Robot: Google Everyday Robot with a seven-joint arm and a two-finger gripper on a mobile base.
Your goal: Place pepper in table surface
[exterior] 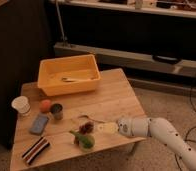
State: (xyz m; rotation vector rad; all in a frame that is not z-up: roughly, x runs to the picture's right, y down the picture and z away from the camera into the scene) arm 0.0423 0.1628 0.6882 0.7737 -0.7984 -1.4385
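The table surface (116,100) is a light brown plank top. My gripper (108,128) is well above its front part, at the end of the white arm (156,131) that reaches in from the right. Just to its left lies the dark red grape-like cluster (86,127). In front of that stands a round light-green cup (86,141). A slim dark green shape, which looks like the pepper (74,134), lies in the cup, sticking out to the left, a short way left of the gripper and apart from it.
A yellow-orange tub (68,75) with small items stands at the back. At the left are a white cup (21,105), an orange ball (45,105), a dark can (56,111), a blue sponge (39,123) and a striped object (35,150).
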